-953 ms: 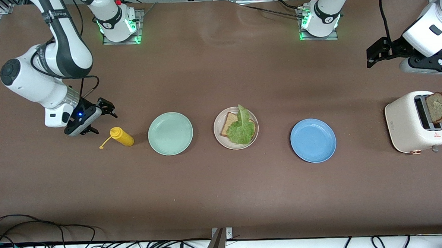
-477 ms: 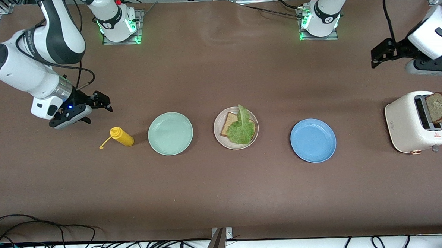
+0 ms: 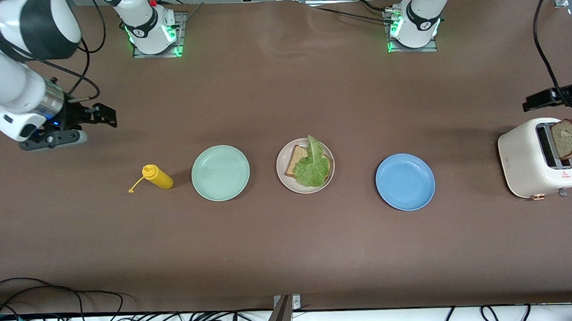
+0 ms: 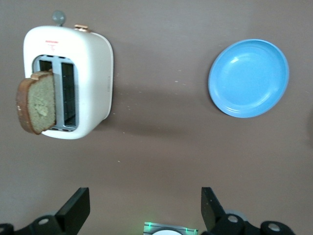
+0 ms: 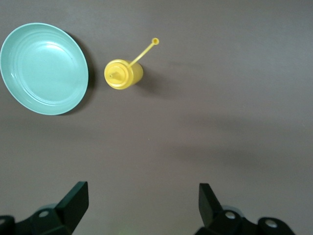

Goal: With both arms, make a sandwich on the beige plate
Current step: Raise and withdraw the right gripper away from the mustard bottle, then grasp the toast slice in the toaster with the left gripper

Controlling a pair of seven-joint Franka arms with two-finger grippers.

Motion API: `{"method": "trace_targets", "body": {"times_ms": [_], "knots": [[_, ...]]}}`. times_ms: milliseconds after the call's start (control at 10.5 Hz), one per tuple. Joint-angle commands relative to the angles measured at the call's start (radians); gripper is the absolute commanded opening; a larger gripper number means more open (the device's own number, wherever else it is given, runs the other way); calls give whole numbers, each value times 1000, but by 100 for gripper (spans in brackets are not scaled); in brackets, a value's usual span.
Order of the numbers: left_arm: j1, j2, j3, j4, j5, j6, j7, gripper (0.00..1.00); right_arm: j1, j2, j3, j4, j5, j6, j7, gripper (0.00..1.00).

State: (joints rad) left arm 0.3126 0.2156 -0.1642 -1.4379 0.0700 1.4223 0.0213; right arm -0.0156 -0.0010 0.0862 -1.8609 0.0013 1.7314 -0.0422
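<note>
While both arms have drawn back to the worktop's ends, the left gripper [image 4: 142,208] and right gripper [image 5: 142,205] jaws gaping empty, the sandwich [image 3: 308,165] on the beige plate [image 3: 283,174] lacks its top slice

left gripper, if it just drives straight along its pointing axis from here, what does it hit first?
Likely bare table. The left gripper, fingers open, points down at brown surface between the toaster and the blue plate, touching neither. Depth is unclear.

The lettuce leaf [image 3: 312,167] hides most of the bread slice [image 3: 296,160] beneath it; the left pincer [image 3: 544,99] seems cut off at the front view's edge.
</note>
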Motion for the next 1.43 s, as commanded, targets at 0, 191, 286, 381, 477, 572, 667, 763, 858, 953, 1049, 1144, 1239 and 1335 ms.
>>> {"method": "trace_targets", "body": {"times_ms": [0, 191, 286, 381, 477, 572, 667, 763, 858, 953, 1049, 1144, 1239, 1335], "knots": [[68, 44, -9, 25, 34, 50, 139, 100, -15, 3, -9, 109, -29, -119, 50, 100], [135, 86, -11, 24, 97, 107, 215, 100, -62, -39, 3, 132, -27, -171, 61, 100], [170, 106, -9, 18, 97, 133, 248, 100, -84, -39, 10, 167, -29, -208, 61, 100], [202, 128, -11, 11, 99, 148, 268, 100, -108, -31, 20, 196, -32, -225, 61, 100], [232, 154, -9, 7, 100, 171, 285, 98, -122, -27, 12, 197, -32, -204, 61, 100], [252, 180, -9, 4, 118, 182, 299, 96, -129, -27, 6, 197, -35, -207, 61, 100], [273, 195, -9, -10, 123, 194, 305, 93, -129, -28, 6, 193, -41, -213, 61, 100], [278, 209, -9, -25, 149, 220, 318, 93, -129, -28, 7, 198, -49, -207, 61, 100], [281, 231, -11, -30, 175, 225, 322, 93, -129, -28, 9, 198, -46, -210, 62, 100], [283, 255, -11, -32, 178, 227, 321, 93, -129, -28, 7, 198, -47, -214, 61, 100], [283, 274, -11, -32, 182, 236, 322, 89, -130, -30, 4, 198, -47, -222, 61, 100], [277, 275, -11, -30, 183, 237, 321, 63, -129, -34, 0, 198, -46, -234, 64, 100], [269, 277, -11, -30, 182, 228, 306, 15, -129, -37, -2, 198, -44, -242, 64, 100], [278, 275, -14, -26, 180, 225, 321, 1, -129, -37, 0, 200, -37, -240, 65, 100]]}}
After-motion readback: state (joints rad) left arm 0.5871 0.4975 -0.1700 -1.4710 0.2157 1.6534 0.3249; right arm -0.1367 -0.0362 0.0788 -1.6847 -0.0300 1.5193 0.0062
